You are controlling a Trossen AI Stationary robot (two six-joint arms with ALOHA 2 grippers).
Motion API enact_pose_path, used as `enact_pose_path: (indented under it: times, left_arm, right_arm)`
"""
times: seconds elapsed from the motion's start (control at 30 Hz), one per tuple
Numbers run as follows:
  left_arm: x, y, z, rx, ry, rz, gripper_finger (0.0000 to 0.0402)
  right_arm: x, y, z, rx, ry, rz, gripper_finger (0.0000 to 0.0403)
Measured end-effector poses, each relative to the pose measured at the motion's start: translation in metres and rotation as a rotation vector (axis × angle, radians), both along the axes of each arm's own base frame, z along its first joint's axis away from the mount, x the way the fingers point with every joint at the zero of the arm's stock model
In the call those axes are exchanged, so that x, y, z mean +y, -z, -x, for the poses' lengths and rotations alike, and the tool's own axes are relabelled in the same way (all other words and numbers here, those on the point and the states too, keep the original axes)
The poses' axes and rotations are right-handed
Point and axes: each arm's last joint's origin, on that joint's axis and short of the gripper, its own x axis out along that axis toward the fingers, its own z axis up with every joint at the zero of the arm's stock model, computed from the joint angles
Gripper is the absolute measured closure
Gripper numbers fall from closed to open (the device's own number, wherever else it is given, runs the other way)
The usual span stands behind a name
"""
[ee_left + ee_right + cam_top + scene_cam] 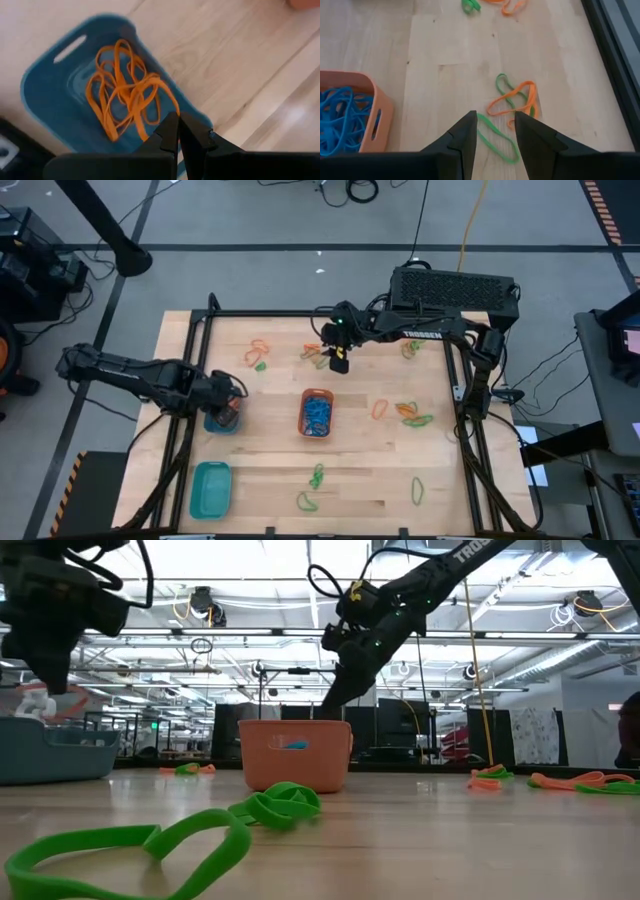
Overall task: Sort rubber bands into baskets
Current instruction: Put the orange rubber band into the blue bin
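The right hand (492, 131) hangs unclenched over a green band (496, 137) tangled with an orange band (520, 100) at the table's (380, 470) far side; one careless pinch could lift both. The left hand (178, 131), clenched on an orange band, hovers over the blue basket (45, 95) of orange bands.

The left arm reaches in from the table's left edge, its wrist bent downward; the left gripper (178, 131) points down with its fingers pressed together. The right arm extends from the far right corner toward the table's middle, and the right gripper (494, 131) hangs, apparently clear of the surface, fingers parted and empty.
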Motion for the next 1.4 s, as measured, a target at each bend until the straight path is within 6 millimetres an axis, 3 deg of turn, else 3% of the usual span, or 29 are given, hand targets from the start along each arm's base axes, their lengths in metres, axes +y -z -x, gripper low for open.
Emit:
enact_pose_path:
  times: [0.67,1.13,1.4]
  left_arm:
    - [-0.0022,0.0012,0.0017,0.027,0.003,-0.006,0.0383]
    - [-0.0002,0.0057,-0.0014,0.070,0.006,-0.103,0.0249]
    - [0.0017,-0.0001,-0.0028,0.055,0.009,-0.073,0.0233]
  right_arm:
    - [0.0084,-0.0007,-0.0045,-0.010,-0.041,0.022,0.0277]
    - [0.0085,-0.0006,-0.0043,-0.008,-0.041,0.021,0.0277]
    - [0.0085,-0.0006,-0.0043,-0.007,-0.042,0.021,0.0277]
